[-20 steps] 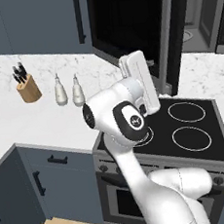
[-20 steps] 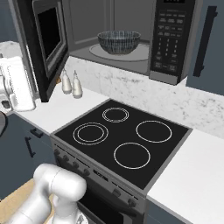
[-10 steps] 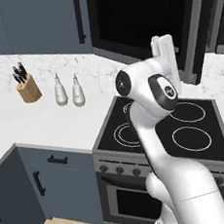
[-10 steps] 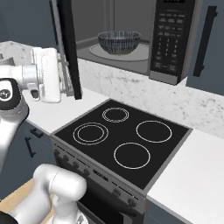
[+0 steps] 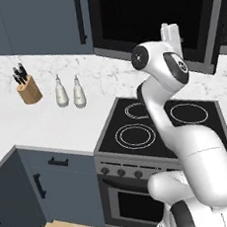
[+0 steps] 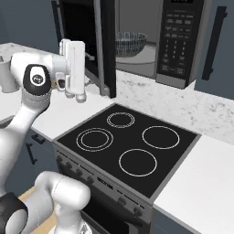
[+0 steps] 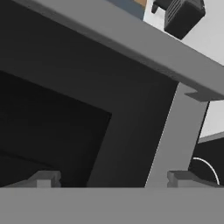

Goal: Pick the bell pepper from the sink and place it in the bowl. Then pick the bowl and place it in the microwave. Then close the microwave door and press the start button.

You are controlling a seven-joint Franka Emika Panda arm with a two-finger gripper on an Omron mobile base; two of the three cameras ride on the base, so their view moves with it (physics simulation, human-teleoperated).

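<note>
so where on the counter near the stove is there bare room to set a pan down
Two free patches: the white counter right of the stove, and the stretch left of it, in front of the two shakers and knife block. The burners are bare too. It is crowded by the half-closed microwave door, where the open hand hangs.

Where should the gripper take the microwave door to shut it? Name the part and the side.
Probably best not to pinch it. The microwave door is a tall flat panel standing ajar, and no handle shows. Press on its black frame near the free edge, away from the hinge, coming from the outer glass side. The open gripper already faces that side, and the bowl sits inside.
</note>
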